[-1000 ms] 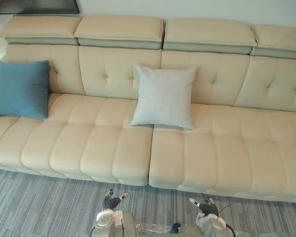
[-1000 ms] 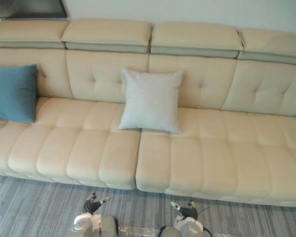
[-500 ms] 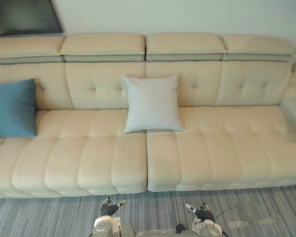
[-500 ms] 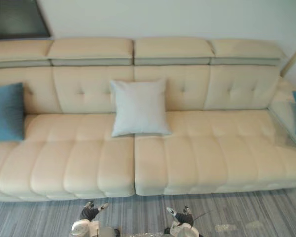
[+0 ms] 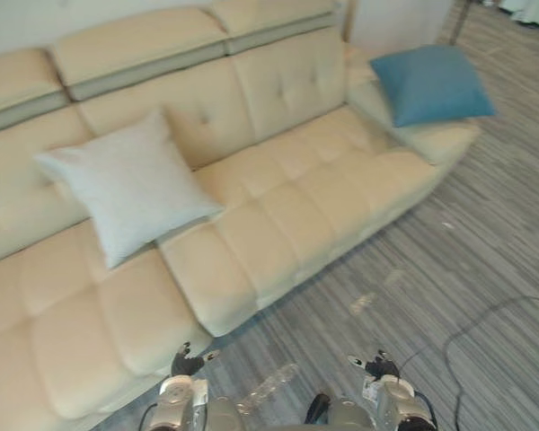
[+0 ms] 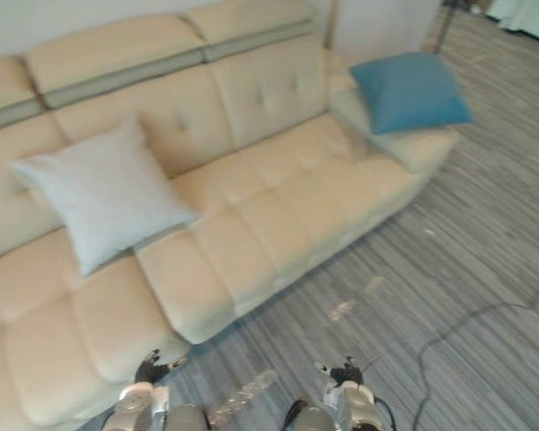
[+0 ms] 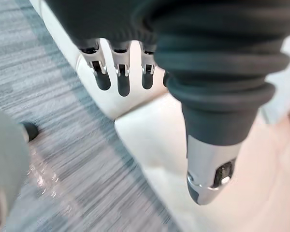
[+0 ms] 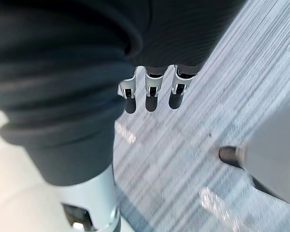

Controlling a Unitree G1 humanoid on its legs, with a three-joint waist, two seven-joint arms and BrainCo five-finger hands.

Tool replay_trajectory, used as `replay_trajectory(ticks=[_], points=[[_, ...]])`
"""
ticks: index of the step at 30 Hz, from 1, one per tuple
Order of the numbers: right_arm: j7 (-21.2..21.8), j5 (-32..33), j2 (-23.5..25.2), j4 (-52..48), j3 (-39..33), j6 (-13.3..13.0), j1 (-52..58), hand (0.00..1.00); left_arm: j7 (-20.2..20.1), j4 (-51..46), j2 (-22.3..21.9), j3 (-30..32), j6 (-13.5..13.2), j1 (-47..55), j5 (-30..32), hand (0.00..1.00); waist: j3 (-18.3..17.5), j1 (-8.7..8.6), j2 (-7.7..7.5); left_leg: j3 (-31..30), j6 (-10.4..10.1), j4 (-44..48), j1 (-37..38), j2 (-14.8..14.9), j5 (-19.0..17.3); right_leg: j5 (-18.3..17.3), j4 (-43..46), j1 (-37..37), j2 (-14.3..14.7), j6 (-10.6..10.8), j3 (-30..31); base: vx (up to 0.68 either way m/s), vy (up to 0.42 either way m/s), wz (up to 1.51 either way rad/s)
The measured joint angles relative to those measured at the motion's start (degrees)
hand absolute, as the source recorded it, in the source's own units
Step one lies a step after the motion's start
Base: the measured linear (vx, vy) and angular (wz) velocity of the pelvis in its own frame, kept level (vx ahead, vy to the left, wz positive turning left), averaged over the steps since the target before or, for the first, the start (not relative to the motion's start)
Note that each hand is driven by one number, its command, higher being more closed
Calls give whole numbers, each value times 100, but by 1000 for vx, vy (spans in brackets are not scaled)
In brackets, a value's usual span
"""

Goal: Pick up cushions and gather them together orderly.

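A pale grey cushion (image 5: pixel 126 184) leans against the backrest of the long cream sofa (image 5: pixel 278 215), across its middle seam. A blue cushion (image 5: pixel 429 83) lies on the sofa's right end, up on the arm. Both hands hang low over the striped carpet in front of the sofa, far from either cushion. My left hand (image 5: pixel 189 362) has relaxed, straight fingers (image 7: pixel 121 77) and holds nothing. My right hand (image 5: pixel 375 365) is likewise open and empty, its fingers (image 8: pixel 152 94) pointing down at the carpet.
Grey striped carpet (image 5: pixel 485 242) spreads in front of and to the right of the sofa. A wall corner (image 5: pixel 395 22) stands behind the sofa's right end. Light patches (image 5: pixel 364 301) show on the carpet near the sofa front.
The camera has swung right: the sofa now runs diagonally, the right-end blue cushion is in full view, the left-end blue cushion has left the picture. Both hands stay low and open.
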Motion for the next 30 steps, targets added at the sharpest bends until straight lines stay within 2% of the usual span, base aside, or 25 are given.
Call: replay_trajectory(ticks=[1,2,3,4,5,6,7,8,10,11,12,13,14,16,18,19,20,21,22,23,24,26,28,29,30], points=[[-3,1,-2,0,0,-1,35,0,8,-2,1,-15,0,2,-6,0,11,-1,-18,-111,169,219,-104,43,59,-24,3,19,54,-41,19,-57,-422,-33],[-18,6,-18,0,34,-2,99,0,8,-14,14,-63,3,33,-67,0,136,26,-118,-755,972,1034,-484,66,512,-87,-11,172,202,-207,174,5,-410,-60],[-40,15,-43,-7,60,-3,145,0,5,-134,-29,-130,-2,134,-151,0,206,51,-157,-1471,852,1592,-783,-140,478,-140,-8,267,329,-438,409,55,-375,-87],[-89,20,-80,-3,70,-1,147,0,1,-193,-12,-180,-3,146,-161,0,262,71,-181,-1857,583,1754,-900,-429,177,-179,-6,265,399,-575,557,79,-182,-71],[-94,20,-85,-3,70,-1,145,0,-1,-196,-9,-195,-3,148,-164,0,267,71,-178,-1899,555,1762,-916,-473,142,-179,-6,266,403,-591,580,100,-160,-105],[-138,25,-191,-7,24,-4,89,0,4,-343,-9,-326,7,190,-194,0,385,73,-95,-2349,239,1583,-1061,-1206,-302,-92,-85,303,514,-742,861,92,-146,-103],[-152,31,-201,-7,1,-2,108,0,-1,-397,-31,-372,6,210,-194,0,405,72,-54,-2426,185,1250,-1110,-1492,-366,-39,-187,333,597,-733,1018,103,-129,-108],[-155,31,-202,-7,-18,-1,117,0,-2,-406,-47,-376,6,212,-194,0,408,70,-34,-2441,165,1074,-1137,-1598,-378,-20,-246,353,624,-737,1049,111,-63,-57],[-212,35,-199,-24,-119,2,142,0,-12,-411,-163,-380,11,202,-197,0,389,81,63,-2584,147,-77,-1338,-2218,-321,58,-536,393,774,-754,1292,195,-50,-61],[-237,39,-161,-47,-240,-1,120,0,-25,-458,-215,-348,14,174,-207,0,430,178,107,-2722,204,-769,-1396,-2547,111,50,-691,474,865,-820,1504,208,-8,-78],[-242,39,-121,-48,-261,-1,120,0,-29,-515,-220,-334,17,170,-207,0,435,268,100,-2784,233,-958,-1370,-2625,362,53,-748,514,899,-826,1664,251,9,-104],[-248,39,-21,-102,-263,-1,151,0,-47,-580,-229,-263,17,189,-204,0,400,399,58,-2821,283,-1233,-1267,-2667,767,54,-843,575,935,-818,1930,316,6,-101],[-245,39,141,-298,-265,-4,233,0,-63,-590,-228,-189,26,260,-207,0,313,471,-4,-2770,450,-1276,-1212,-2714,866,-8,-869,556,905,-683,2208,352,-8,-88],[-232,30,268,-472,-261,4,316,0,-121,-654,-307,-139,39,305,-249,0,302,497,-53,-2390,584,-1125,-1103,-2655,608,-209,-606,540,831,-572,2460,417,3,-85],[-227,13,465,-801,-255,-12,465,0,-116,-744,-401,-91,49,371,-256,0,287,622,-61,-1930,701,-1091,-722,-2592,382,-555,383,407,726,-139,2717,439,52,-104],[-215,9,539,-949,-252,-12,578,0,-116,-764,-430,-151,50,418,-255,0,187,617,-40,-1819,752,-1099,-507,-2551,136,-620,1383,125,646,228,2580,434,66,-85],[-205,4,615,-958,-255,-30,612,0,-115,-789,-422,-188,57,421,-256,0,200,616,-68,-1732,741,-1085,-253,-2514,-136,-541,2430,-255,548,718,2413,405,49,-78],[-189,3,666,-937,-259,-23,665,0,-115,-780,-403,-229,78,420,-256,0,179,603,-116,-1689,733,-1041,-90,-2502,-292,-483,3256,-548,403,862,2195,241,4,-49],[-181,3,685,-940,-258,-16,724,0,-114,-779,-390,-254,99,418,-257,0,169,587,-133,-1676,717,-1026,17,-2483,-364,-507,3623,-688,319,805,2082,342,-62,-25],[-171,0,648,-1003,-268,-38,750,0,-105,-730,-360,-351,122,409,-266,0,146,505,-143,-1655,694,-1096,364,-2352,-483,-629,4111,-943,2,448,1586,364,-80,-12],[-169,2,639,-999,-268,-41,742,0,-105,-728,-359,-357,125,404,-272,0,144,481,-147,-1655,684,-1151,472,-2311,-491,-675,4095,-994,-82,360,1464,388,-93,-12],[-150,1,622,-921,-275,-61,677,0,-104,-650,-368,-346,123,392,-308,0,160,384,-115,-1620,678,-1577,1044,-2015,-488,-831,3307,-1182,-305,82,1059,415,-166,-10],[-139,0,599,-886,-277,-75,628,0,-105,-531,-369,-349,122,368,-306,0,152,283,-113,-1614,676,-1807,1305,-1800,-487,-742,2444,-1401,-329,75,1033,339,-175,-6],[-129,1,553,-843,-318,-65,569,0,-110,-405,-352,-362,118,343,-302,0,149,230,-118,-1608,663,-1930,1430,-1699,-482,-387,1579,-1579,-310,115,1125,409,-243,5],[-129,0,511,-705,-408,-65,527,0,-108,-328,-325,-363,115,328,-299,0,128,177,-165,-1619,487,-2022,1564,-1680,-486,159,752,-1609,-328,80,1274,509,-301,6]])
